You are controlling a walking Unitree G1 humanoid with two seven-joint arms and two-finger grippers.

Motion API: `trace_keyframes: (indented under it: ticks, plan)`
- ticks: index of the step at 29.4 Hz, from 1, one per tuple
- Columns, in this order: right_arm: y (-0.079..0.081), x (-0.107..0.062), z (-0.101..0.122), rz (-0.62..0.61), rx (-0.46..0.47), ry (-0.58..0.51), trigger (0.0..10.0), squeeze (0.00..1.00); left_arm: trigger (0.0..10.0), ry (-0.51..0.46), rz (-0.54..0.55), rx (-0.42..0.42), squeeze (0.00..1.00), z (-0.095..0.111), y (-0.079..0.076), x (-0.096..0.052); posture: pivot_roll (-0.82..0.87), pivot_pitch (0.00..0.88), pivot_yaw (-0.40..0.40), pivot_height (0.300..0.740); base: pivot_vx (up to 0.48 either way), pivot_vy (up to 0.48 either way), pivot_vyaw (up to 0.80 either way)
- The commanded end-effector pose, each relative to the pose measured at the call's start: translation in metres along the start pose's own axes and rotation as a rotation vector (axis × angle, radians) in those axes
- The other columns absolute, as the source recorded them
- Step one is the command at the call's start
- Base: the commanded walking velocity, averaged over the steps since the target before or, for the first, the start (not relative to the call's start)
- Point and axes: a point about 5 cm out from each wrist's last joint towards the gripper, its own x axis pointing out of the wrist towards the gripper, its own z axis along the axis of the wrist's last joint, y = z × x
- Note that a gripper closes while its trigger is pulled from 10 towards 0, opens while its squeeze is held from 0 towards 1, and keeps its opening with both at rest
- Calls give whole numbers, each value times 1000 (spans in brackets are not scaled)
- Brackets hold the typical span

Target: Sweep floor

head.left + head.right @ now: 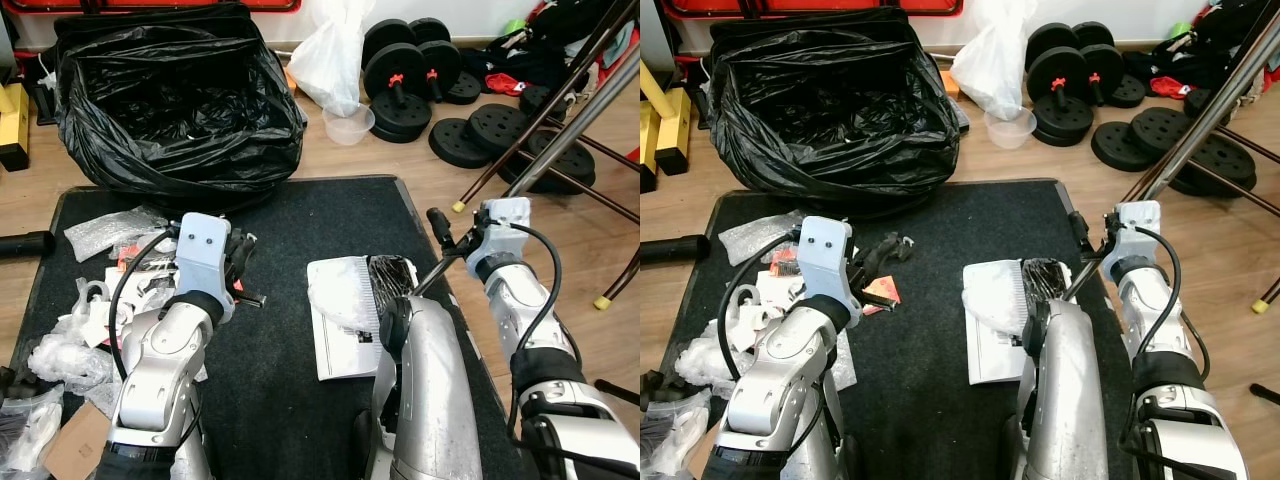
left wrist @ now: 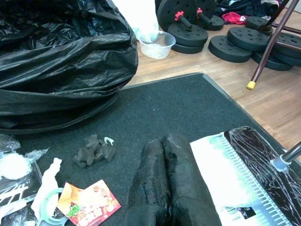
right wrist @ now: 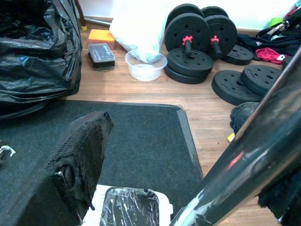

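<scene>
My right gripper [image 1: 448,243] is open around a silver broom handle [image 1: 567,122] that slants up to the right. One of its black fingers [image 3: 80,155] sits beside the handle [image 3: 254,141]. The broom's black head [image 1: 392,276] rests on a white printed sheet [image 1: 340,320] on the right side of the black mat [image 1: 300,230]. My left gripper [image 1: 243,270] hovers high over the mat's left half, fingers [image 2: 164,183] pressed together and holding nothing. Litter lies under and left of it: a red card [image 2: 89,205], black scraps [image 2: 94,150] and crumpled clear plastic [image 1: 110,230].
An open black bin bag [image 1: 175,100] stands behind the mat at the left. Behind the mat at the right are a white bag [image 1: 330,55], a clear bowl [image 1: 348,124], weight plates [image 1: 470,135] and chair legs [image 1: 500,165] on the wood floor.
</scene>
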Motion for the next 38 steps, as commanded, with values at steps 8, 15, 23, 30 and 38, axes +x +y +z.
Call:
trace_keyframes:
  ticks: [8, 15, 23, 30, 38]
  plan:
    - [-13, -1, 1, -37, 3, -20, 824, 0, 10000, 12, -33, -3, 0, -2, -4, -4, -94, 206, -106, 300, 0, 0, 0]
    - [-14, -1, 1, -37, -1, -26, 0, 0, 10000, 13, -33, -4, 0, -2, -4, -4, -95, 205, -107, 300, 0, 0, 0]
    - [-13, -1, 1, -38, -3, -34, 0, 0, 10000, 13, -32, -5, 0, -3, -5, -4, -98, 202, -104, 300, 0, 0, 0]
    - [-12, -1, 1, -40, -4, -38, 0, 0, 10000, 13, -31, -5, 0, -3, -4, -3, -100, 206, -103, 300, 0, 0, 0]
    - [-15, -4, -1, -41, -85, -39, 0, 0, 10000, 12, -28, -6, 0, -2, -4, -3, -104, 209, -103, 300, 0, 0, 0]
